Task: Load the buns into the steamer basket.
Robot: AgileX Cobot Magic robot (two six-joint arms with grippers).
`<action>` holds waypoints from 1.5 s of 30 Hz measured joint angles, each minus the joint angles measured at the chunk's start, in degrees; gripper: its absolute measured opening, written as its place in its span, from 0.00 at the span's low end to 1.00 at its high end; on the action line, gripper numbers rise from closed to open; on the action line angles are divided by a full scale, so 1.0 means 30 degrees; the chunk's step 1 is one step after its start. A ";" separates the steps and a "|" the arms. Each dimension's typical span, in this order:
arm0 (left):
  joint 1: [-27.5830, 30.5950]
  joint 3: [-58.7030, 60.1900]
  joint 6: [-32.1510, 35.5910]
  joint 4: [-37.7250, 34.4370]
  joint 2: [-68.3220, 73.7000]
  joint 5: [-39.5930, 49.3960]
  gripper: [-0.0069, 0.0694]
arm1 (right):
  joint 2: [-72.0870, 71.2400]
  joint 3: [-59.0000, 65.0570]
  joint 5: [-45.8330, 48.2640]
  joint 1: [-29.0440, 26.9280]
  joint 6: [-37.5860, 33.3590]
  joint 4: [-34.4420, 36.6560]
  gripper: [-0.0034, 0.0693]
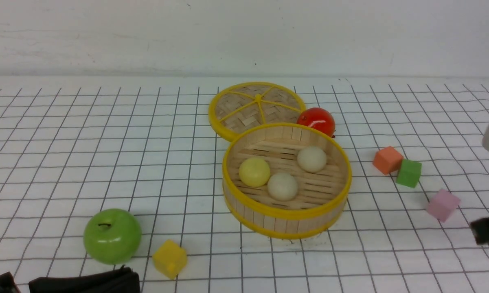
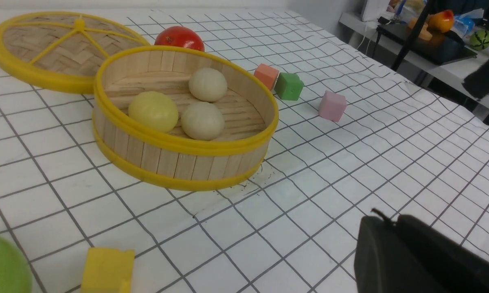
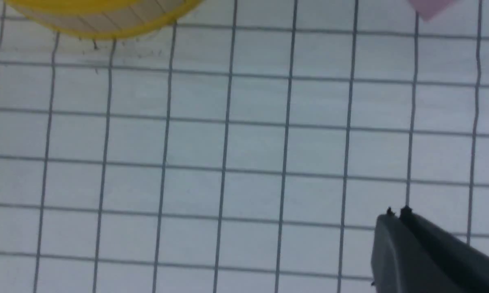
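The steamer basket stands mid-table and holds all three buns: the pale yellow bun and two cream-beige buns. They also show in the left wrist view: basket, yellow bun, cream buns. My left gripper is shut and empty at the near left edge; in its wrist view the jaws are together. My right gripper is shut and empty at the right edge, jaws together in its wrist view.
The flat woven lid lies behind the basket, a red tomato beside it. A green apple and yellow cube sit near left. Orange, green and pink cubes lie right.
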 joint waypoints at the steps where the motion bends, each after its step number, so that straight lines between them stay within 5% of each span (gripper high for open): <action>1: 0.0000 0.0000 0.0000 0.0000 0.0000 0.0000 0.14 | -0.0258 0.0017 0.0398 0.0000 0.0000 0.0000 0.02; 10: 0.0000 0.0000 0.0000 0.0000 0.0000 0.0000 0.15 | -0.2913 0.0406 0.2044 -0.0498 -0.0007 0.0000 0.02; 21: 0.0000 0.0000 0.0000 0.0000 0.0000 0.0000 0.17 | -1.6235 1.3081 -1.0854 -0.4437 -0.4837 0.0925 0.02; 26: 0.0000 0.0000 0.0000 0.0000 0.0000 0.0019 0.18 | -1.9318 1.6822 -1.1609 -0.4457 -0.4837 0.1183 0.02; 45: 0.0000 0.0000 0.0000 0.0000 0.0192 0.0059 0.20 | -1.9576 1.7109 -1.2350 -0.4527 -0.4770 0.1610 0.04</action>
